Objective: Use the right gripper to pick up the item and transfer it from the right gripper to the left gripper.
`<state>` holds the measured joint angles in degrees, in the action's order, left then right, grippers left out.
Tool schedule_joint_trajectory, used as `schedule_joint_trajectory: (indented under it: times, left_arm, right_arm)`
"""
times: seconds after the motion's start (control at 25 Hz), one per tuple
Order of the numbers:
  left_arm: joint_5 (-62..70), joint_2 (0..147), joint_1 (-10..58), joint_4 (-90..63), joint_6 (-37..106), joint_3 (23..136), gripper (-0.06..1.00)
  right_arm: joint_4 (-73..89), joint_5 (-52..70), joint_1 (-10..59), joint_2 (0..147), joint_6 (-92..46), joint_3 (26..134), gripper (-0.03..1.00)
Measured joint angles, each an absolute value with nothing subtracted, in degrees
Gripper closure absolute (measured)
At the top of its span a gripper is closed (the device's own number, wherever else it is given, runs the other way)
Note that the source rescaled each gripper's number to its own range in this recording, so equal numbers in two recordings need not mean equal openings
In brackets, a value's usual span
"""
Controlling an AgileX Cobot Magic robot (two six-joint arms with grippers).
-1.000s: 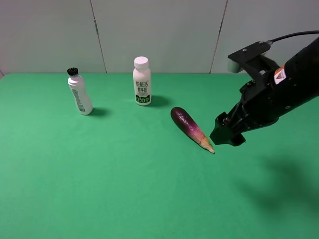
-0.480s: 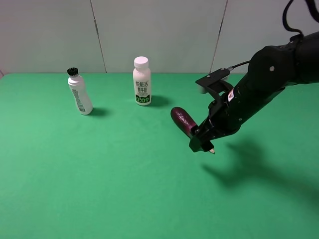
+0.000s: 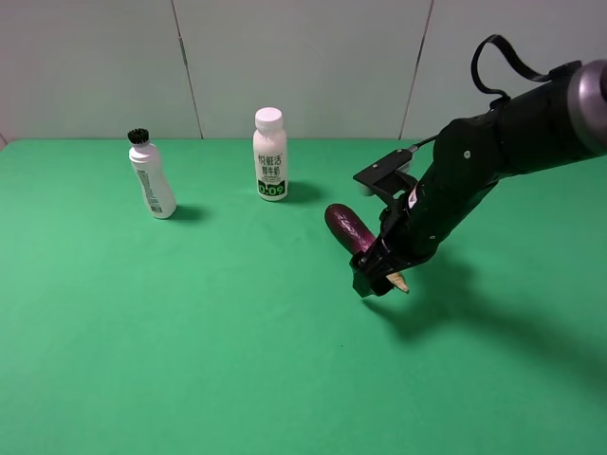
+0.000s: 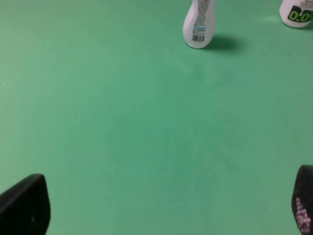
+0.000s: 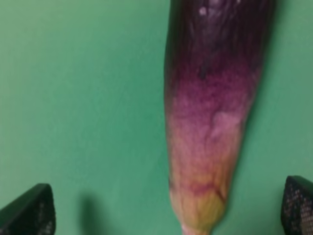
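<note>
The item, a slim purple toy eggplant (image 3: 347, 227) fading to pink with a tan tip, lies on the green table (image 3: 190, 332) right of centre. My right gripper (image 3: 377, 278) hangs open just over its pointed end and hides part of it. The right wrist view shows the eggplant (image 5: 215, 107) close up, lying between the two black fingertips (image 5: 27, 210) with green cloth on both sides. The left gripper does not show in the exterior high view. In the left wrist view its two fingertips (image 4: 22, 208) stand wide apart over bare cloth, holding nothing.
A white bottle with a white cap (image 3: 270, 156) stands behind the eggplant. A white bottle with a black cap (image 3: 152, 177) stands further left; both bottle bases (image 4: 199, 27) show in the left wrist view. A grey panelled wall runs behind the table.
The right arm has swung in from the right and come down over the eggplant's tip. The eggplant and both bottles have stayed put.
</note>
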<state>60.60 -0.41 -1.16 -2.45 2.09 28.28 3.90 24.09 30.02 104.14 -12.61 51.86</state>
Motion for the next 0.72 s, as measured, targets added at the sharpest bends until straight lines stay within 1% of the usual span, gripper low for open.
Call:
schedule_joint_trajectory:
  times: [0.48, 0.56, 0.72]
  left_arm:
    - [60.6, -0.4, -1.2, -2.4, 2.1, 28.3, -0.04]
    - [60.6, -0.4, -1.2, -2.4, 2.1, 28.3, -0.04]
    - [60.6, -0.4, -1.2, -2.4, 2.1, 28.3, -0.04]
  right_arm:
    - [3.9, 22.8, 30.0, 106.3, -12.6, 51.9, -0.03]
    - [3.9, 22.6, 30.0, 106.3, -12.6, 51.9, 0.07]
    - [3.9, 22.3, 30.0, 106.3, -12.6, 51.9, 0.41]
